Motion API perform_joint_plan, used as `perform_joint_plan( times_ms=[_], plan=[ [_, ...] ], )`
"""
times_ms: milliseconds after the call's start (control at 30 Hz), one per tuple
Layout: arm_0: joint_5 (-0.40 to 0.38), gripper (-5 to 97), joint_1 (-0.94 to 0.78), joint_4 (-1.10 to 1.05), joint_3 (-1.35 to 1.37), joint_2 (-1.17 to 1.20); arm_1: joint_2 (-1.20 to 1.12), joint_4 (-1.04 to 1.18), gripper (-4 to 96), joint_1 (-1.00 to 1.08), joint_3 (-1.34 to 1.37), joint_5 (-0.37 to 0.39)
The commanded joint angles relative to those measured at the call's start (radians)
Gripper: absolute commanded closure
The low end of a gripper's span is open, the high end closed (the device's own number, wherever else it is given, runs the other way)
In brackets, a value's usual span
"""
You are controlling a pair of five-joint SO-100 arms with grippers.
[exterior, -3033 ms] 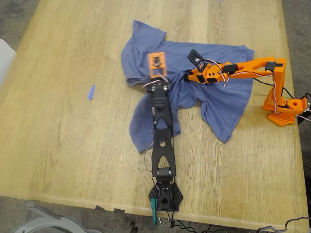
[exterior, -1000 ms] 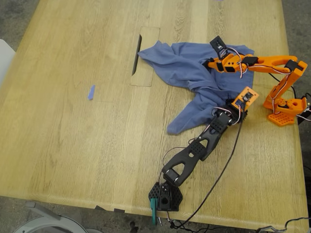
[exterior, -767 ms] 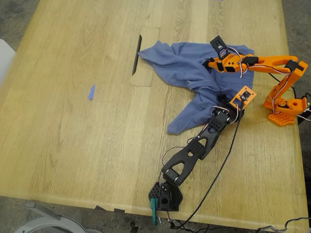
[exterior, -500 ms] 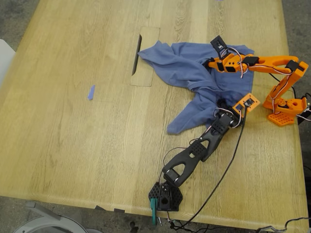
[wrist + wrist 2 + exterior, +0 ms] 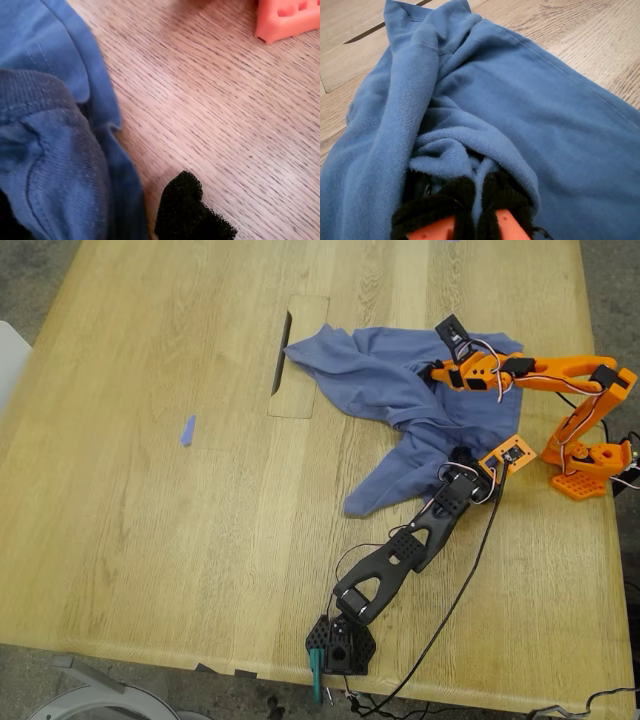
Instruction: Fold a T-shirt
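The T-shirt (image 5: 400,390) lies crumpled on the table (image 5: 150,540), toward the exterior view's upper right, with one long tongue of cloth trailing down toward the middle. Its far corner reaches the edge of a rectangular panel (image 5: 298,355) set into the wood, which has a dark slot along one side.

My second claw (image 5: 432,370), on the orange arm, sits on the upper part of the heap. In the second wrist view its black pads (image 5: 442,200) are pressed together on a bunched fold of the shirt (image 5: 520,125), with cloth wrapped over and around the tips.

My first claw (image 5: 462,462), on the black arm, is low at the shirt's lower edge, near the orange arm's base (image 5: 585,465). The first wrist view shows the ribbed collar and a hem (image 5: 55,150) next to one black foam pad (image 5: 187,207), which rests on bare wood just beside the cloth. The other side of the claw is out of sight, so I cannot tell whether it is spread or pinching the shirt. A corner of the orange base (image 5: 287,20) shows beyond.

A small blue scrap (image 5: 187,430) lies well apart from the shirt, on the exterior view's left. The black arm's base (image 5: 340,645) stands at the table's near edge.
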Motion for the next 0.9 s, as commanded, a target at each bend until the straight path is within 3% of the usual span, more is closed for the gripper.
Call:
perform_joint_plan(
  times_ms=[0, 600, 867],
  plan=[
    [0.034, 53, -0.044, -0.035, -0.034, 0.009, 0.060, -0.017, 91.4, -0.006, -0.009, -0.005],
    [0.106, 90, -0.215, -0.025, -0.034, -0.029, 0.094, 0.000, 91.4, -0.018, 0.000, -0.009],
    [0.107, 92, -0.318, 0.110, -0.034, 0.141, 0.187, -0.006, 91.4, -0.011, 0.044, -0.011]
  ],
)
